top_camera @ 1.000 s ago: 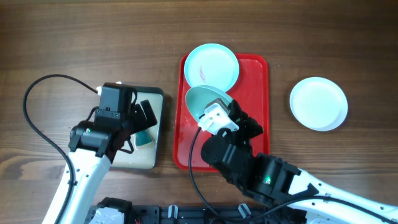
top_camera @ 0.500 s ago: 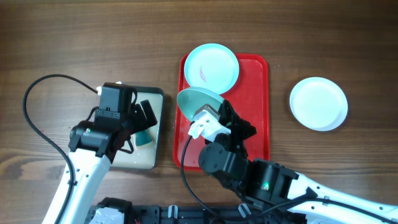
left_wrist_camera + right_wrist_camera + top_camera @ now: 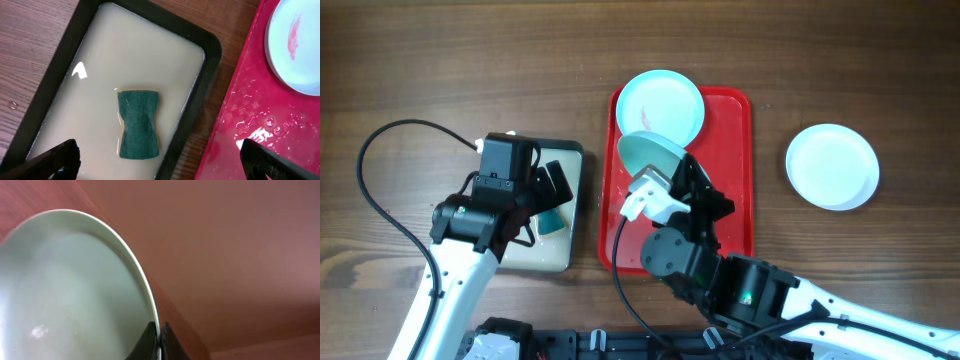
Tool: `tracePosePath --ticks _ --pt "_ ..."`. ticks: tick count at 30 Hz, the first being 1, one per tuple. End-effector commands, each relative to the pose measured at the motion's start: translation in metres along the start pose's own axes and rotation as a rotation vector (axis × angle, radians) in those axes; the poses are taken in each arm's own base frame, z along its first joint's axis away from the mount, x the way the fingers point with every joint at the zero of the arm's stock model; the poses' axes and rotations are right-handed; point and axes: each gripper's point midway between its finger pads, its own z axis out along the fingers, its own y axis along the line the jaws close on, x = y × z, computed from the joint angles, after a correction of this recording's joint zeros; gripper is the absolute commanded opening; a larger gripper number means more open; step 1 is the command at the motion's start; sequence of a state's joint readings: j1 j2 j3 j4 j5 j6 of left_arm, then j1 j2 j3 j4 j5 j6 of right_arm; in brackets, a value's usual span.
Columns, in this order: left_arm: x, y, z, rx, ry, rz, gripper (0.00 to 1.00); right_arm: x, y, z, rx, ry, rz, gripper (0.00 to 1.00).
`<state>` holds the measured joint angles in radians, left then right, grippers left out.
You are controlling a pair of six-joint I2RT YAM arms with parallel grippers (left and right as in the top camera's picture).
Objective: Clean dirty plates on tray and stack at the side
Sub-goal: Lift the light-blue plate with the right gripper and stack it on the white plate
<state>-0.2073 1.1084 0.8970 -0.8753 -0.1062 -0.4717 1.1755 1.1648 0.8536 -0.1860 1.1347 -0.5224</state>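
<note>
The red tray (image 3: pixel 732 190) lies at the table's middle. A pale blue plate (image 3: pixel 662 105) with a red smear rests on its far end and also shows in the left wrist view (image 3: pixel 295 45). My right gripper (image 3: pixel 670 172) is shut on the rim of a second pale blue plate (image 3: pixel 645 153), held tilted above the tray; the right wrist view shows the rim (image 3: pixel 145 290) pinched between the fingers (image 3: pixel 149 339). A white plate (image 3: pixel 832 166) sits on the table at the right. My left gripper (image 3: pixel 160 165) is open above a green sponge (image 3: pixel 138 123).
A black-rimmed beige tray (image 3: pixel 565 240) of soapy water stands left of the red tray and holds the green sponge (image 3: pixel 553 222). A black cable (image 3: pixel 380 190) loops over the table at the left. The red tray's surface is wet (image 3: pixel 250 115).
My right gripper tilted the pale blue plate up and swung it left over the red tray, then a little back right. The left arm has not moved.
</note>
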Motion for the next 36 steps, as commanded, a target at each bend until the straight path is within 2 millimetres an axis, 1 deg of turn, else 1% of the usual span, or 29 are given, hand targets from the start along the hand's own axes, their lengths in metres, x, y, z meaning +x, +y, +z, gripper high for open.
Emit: tracePosePath --ticks 1,2,3,4,5,6,9,11,12,14,15,16,18,19,20,21,22,23,25,26,27,29,30,31,32,33,34,35,36 --pt "-0.004 -0.003 -0.005 0.016 -0.013 0.0 1.0 -0.003 0.004 0.002 -0.011 -0.001 -0.005 0.04" --pt "-0.004 -0.003 -0.005 0.016 -0.014 0.0 1.0 0.001 0.0 0.003 0.019 0.022 -0.039 0.04" --pt "-0.004 -0.003 -0.005 0.016 -0.013 0.0 1.0 0.003 -0.006 0.006 0.049 0.034 0.06 0.04" --pt "-0.004 -0.003 -0.005 0.016 -0.014 0.0 1.0 0.0 -0.002 0.006 0.023 0.021 0.114 0.04" --pt "-0.004 -0.003 -0.005 0.016 -0.014 0.0 1.0 0.0 0.003 0.006 0.0 0.015 0.093 0.04" --pt "-0.004 -0.003 -0.005 0.016 -0.014 0.0 1.0 0.002 0.001 0.007 0.011 0.025 0.096 0.04" --pt "-0.004 -0.003 -0.005 0.016 -0.014 0.0 1.0 0.015 0.001 0.014 0.016 0.066 0.31 0.04" --pt "-0.004 -0.003 -0.005 0.016 -0.014 0.0 1.0 0.048 0.019 0.033 -0.091 0.187 0.541 0.04" --pt "-0.004 -0.003 -0.005 0.016 -0.014 0.0 1.0 0.065 0.033 0.04 -0.184 0.269 0.638 0.04" --pt "-0.004 -0.003 -0.005 0.016 -0.014 0.0 1.0 0.084 0.057 0.047 -0.402 0.393 0.778 0.04" --pt "-0.004 -0.003 -0.005 0.016 -0.013 0.0 1.0 0.088 0.063 0.05 -0.536 0.431 0.87 0.04" --pt "-0.004 -0.003 -0.005 0.016 -0.014 0.0 1.0 0.095 0.051 0.056 -0.618 0.443 0.991 0.04" --pt "-0.004 -0.003 -0.005 0.016 -0.013 0.0 1.0 0.11 0.024 0.065 -0.642 0.455 1.178 0.05" --pt "-0.004 -0.003 -0.005 0.016 -0.014 0.0 1.0 0.137 0.0 0.074 -0.58 0.492 1.31 0.04" --pt "-0.004 -0.003 -0.005 0.016 -0.014 0.0 1.0 0.186 -0.026 0.084 -0.438 0.575 1.412 0.04" --pt "-0.004 -0.003 -0.005 0.016 -0.014 0.0 1.0 0.214 -0.036 0.086 -0.361 0.629 1.456 0.04" --pt "-0.004 -0.003 -0.005 0.016 -0.014 0.0 1.0 0.247 -0.046 0.088 -0.278 0.695 1.511 0.04" --pt "-0.004 -0.003 -0.005 0.016 -0.013 0.0 1.0 0.276 -0.052 0.088 -0.211 0.752 1.56 0.04" --pt "-0.004 -0.003 -0.005 0.016 -0.014 0.0 1.0 0.33 -0.057 0.088 -0.097 0.856 1.649 0.04" --pt "-0.004 -0.003 -0.005 0.016 -0.014 0.0 1.0 0.348 -0.054 0.086 -0.063 0.907 1.691 0.04" --pt "-0.004 -0.003 -0.005 0.016 -0.014 0.0 1.0 0.367 -0.047 0.083 -0.039 0.971 1.728 0.04" --pt "-0.004 -0.003 -0.005 0.016 -0.013 0.0 1.0 0.394 -0.032 0.077 -0.014 1.083 1.747 0.04" --pt "-0.004 -0.003 -0.005 0.016 -0.014 0.0 1.0 0.403 -0.024 0.072 0.0 1.145 1.735 0.04" --pt "-0.004 -0.003 -0.005 0.016 -0.014 0.0 1.0 0.409 -0.017 0.069 0.002 1.189 1.724 0.09" --pt "-0.004 -0.003 -0.005 0.016 -0.014 0.0 1.0 0.408 -0.015 0.069 -0.012 1.19 1.731 0.32" --pt "-0.004 -0.003 -0.005 0.016 -0.013 0.0 1.0 0.4 -0.017 0.071 -0.042 1.164 1.749 0.43" --pt "-0.004 -0.003 -0.005 0.016 -0.014 0.0 1.0 0.393 -0.021 0.072 -0.063 1.13 1.758 0.45" --pt "-0.004 -0.003 -0.005 0.016 -0.014 0.0 1.0 0.377 -0.032 0.077 -0.111 1.052 1.774 0.4" --pt "-0.004 -0.003 -0.005 0.016 -0.014 0.0 1.0 0.355 -0.046 0.079 -0.166 0.954 1.772 0.34"
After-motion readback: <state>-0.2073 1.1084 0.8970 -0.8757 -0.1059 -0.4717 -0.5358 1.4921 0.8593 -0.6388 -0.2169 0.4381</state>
